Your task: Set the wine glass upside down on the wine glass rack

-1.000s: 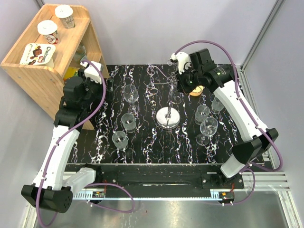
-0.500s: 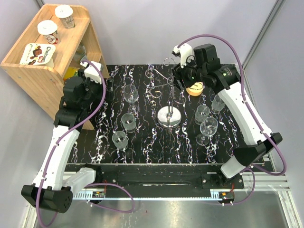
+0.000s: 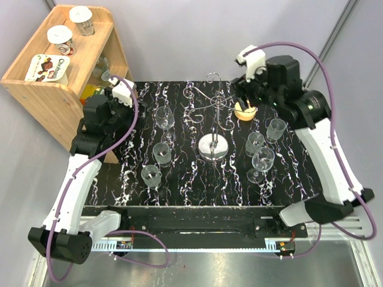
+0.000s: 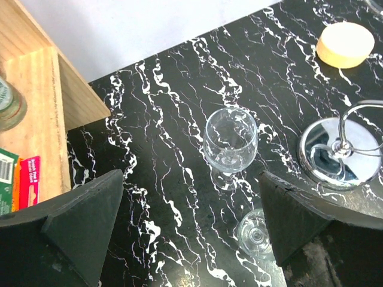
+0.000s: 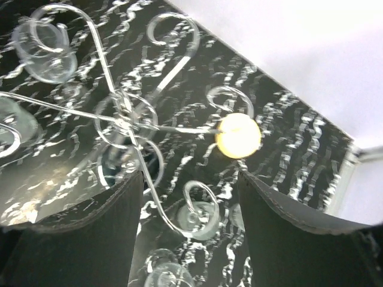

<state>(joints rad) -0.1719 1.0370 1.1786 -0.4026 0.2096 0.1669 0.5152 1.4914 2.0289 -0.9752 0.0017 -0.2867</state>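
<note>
Chrome wine glass rack [image 3: 213, 146] at the middle of the black marbled table [image 3: 185, 179], both grippers empty.
No wine glass hangs in the curls on the rack's right side, close below the right gripper [image 5: 190, 182], whose fingers stand apart on nothing, its arm arched high over the far right corner. Glasses stand on either side of the rack, a yellow disc [image 3: 245, 111] behind it. By the wooden shelf [image 3: 60, 66], the left gripper [image 4: 191, 179] hovers spread wide above one glass.
</note>
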